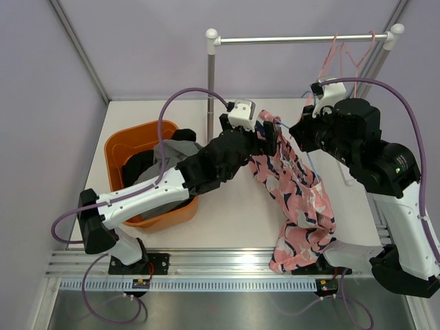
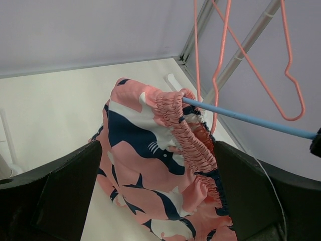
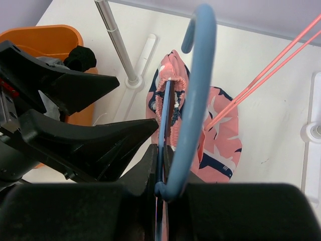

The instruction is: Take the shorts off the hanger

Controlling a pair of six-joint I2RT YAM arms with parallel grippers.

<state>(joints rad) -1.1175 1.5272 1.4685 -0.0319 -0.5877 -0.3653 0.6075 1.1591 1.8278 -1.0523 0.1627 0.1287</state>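
While my right claw [image 3: 161,183] clamps the blue hanger [image 3: 193,100] steady above the surface [image 1: 227,206], the shorts [image 2: 135,150] hang from it, and my left claw [image 2: 158,186] gapes wide astride their waistband [image 2: 185,131], ready to pinch.

No writing, label, brand or number could be read, neither on the pink-and-navy patterned fabric shorts [image 1: 302,199] nor the blue plastic hanger [image 3: 190,100].

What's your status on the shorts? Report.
Left claw open, straddling shorts. Right claw shut on blue hanger. Shorts not yet off. Pink hangers close behind.
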